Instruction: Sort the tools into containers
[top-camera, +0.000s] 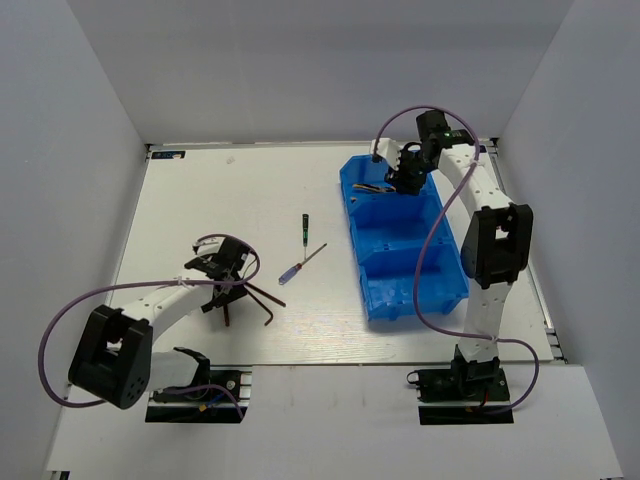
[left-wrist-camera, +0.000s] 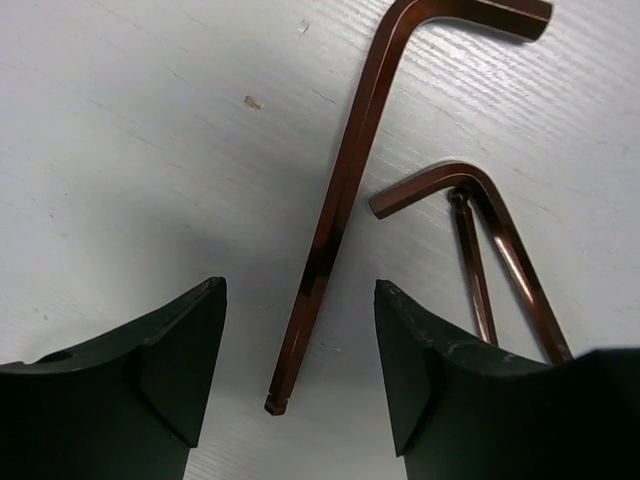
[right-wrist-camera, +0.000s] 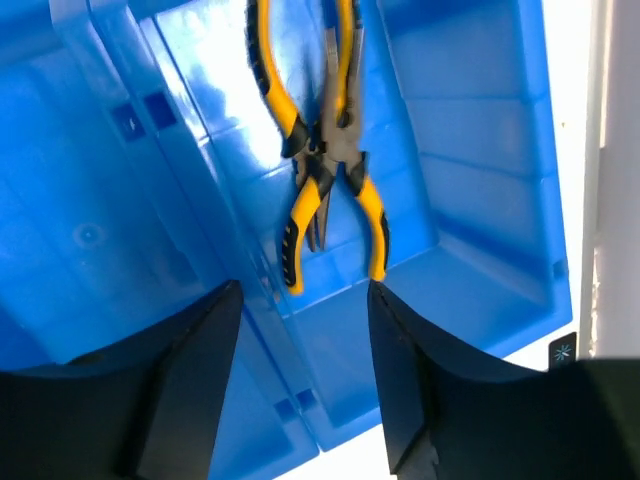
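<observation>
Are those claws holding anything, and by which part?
Nothing. The left gripper stands open astride a long brown L-shaped hex key; the right gripper hangs open over yellow-handled pliers.

- I have the left gripper (top-camera: 226, 284) low over the clustered hex keys (top-camera: 262, 298), near-left on the table (top-camera: 200, 200).
- My right gripper (top-camera: 403, 180) hangs over the far compartment of the blue bin (top-camera: 357, 250), where a yellow sliver of pliers (top-camera: 374, 188) shows.
- Between the arms, the green-handled screwdriver (top-camera: 304, 228) lies just beyond the blue-handled screwdriver (top-camera: 303, 262), its tip touching the other's shaft.
</observation>
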